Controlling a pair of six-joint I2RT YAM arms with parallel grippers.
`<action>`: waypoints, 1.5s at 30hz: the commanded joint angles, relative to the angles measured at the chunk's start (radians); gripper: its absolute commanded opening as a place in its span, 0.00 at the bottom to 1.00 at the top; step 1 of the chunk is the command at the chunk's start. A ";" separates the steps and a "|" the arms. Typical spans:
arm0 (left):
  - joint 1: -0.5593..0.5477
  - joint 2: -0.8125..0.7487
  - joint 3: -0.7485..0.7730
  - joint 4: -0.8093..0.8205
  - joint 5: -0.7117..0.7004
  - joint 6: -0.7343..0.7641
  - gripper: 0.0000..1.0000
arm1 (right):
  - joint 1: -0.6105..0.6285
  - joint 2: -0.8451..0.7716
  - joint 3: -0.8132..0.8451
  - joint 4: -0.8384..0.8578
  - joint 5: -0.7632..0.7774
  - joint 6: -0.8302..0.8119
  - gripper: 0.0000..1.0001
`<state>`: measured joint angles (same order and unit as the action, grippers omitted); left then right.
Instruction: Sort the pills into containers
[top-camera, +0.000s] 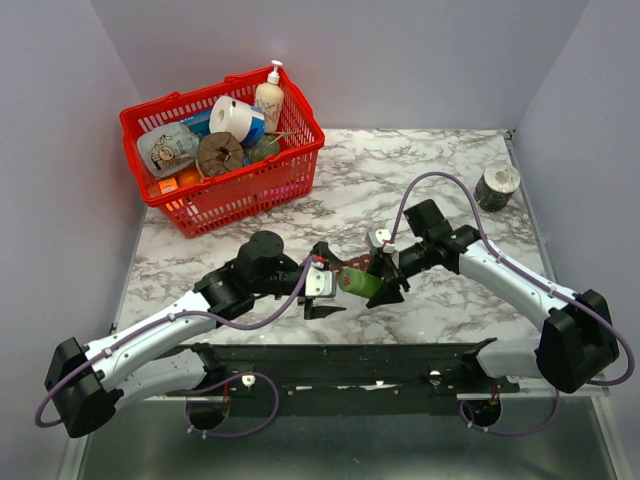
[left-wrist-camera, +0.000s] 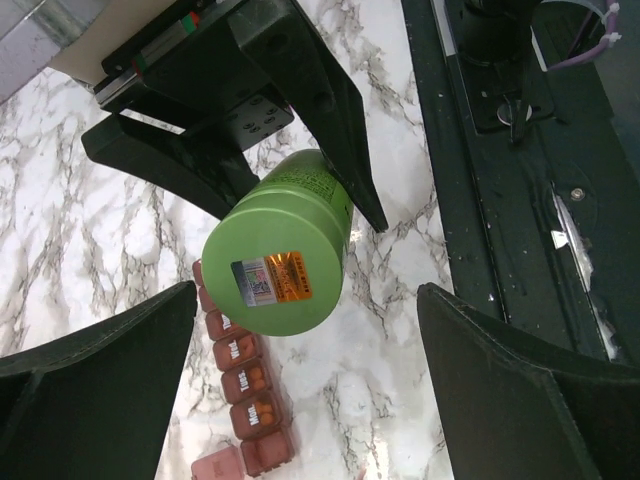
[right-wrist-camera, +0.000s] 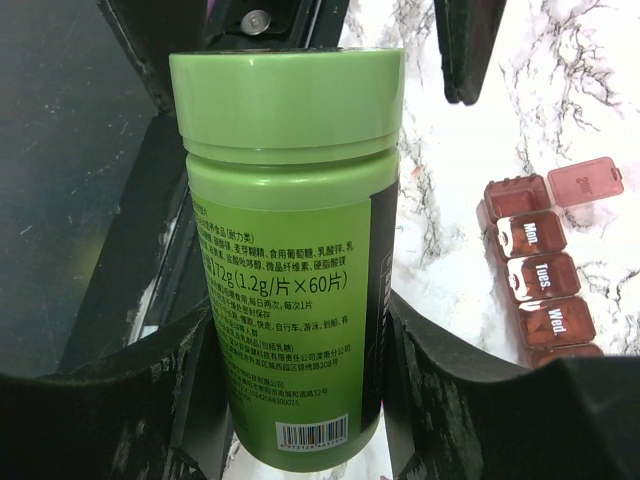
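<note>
Right hand (right-wrist-camera: 300, 340) clamped on green bottle (right-wrist-camera: 290, 200), left hand (left-wrist-camera: 305, 300) spread wide facing its cap (left-wrist-camera: 275, 275), containers (right-wrist-camera: 545, 270) on table (right-wrist-camera: 600, 80) just beneath, 1 lid up: risk that uncapping at this tilt scatters pills past the strip or twists the bottle loose.

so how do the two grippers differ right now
The left gripper stands wide open and holds nothing; the right gripper is closed on the green bottle. The left gripper's fingers flank the bottle's cap end with gaps on both sides, while the right gripper's fingers press its body. Both are black and hang above the marble table near the pill organiser.
</note>
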<state>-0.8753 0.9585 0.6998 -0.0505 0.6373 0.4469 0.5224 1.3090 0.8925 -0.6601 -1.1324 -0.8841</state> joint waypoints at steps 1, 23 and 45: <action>-0.011 0.020 0.046 0.024 -0.018 0.069 0.95 | 0.002 0.004 0.023 -0.027 -0.067 -0.038 0.01; -0.004 0.101 0.066 0.118 -0.345 -0.892 0.00 | 0.007 -0.011 -0.010 0.138 0.143 0.122 0.01; 0.163 0.186 0.170 0.030 -0.098 -1.299 0.99 | 0.005 -0.036 -0.030 0.237 0.229 0.208 0.01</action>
<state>-0.7609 1.1919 0.9257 -0.1749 0.3000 -1.0058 0.5224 1.3014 0.8684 -0.4496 -0.8658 -0.6724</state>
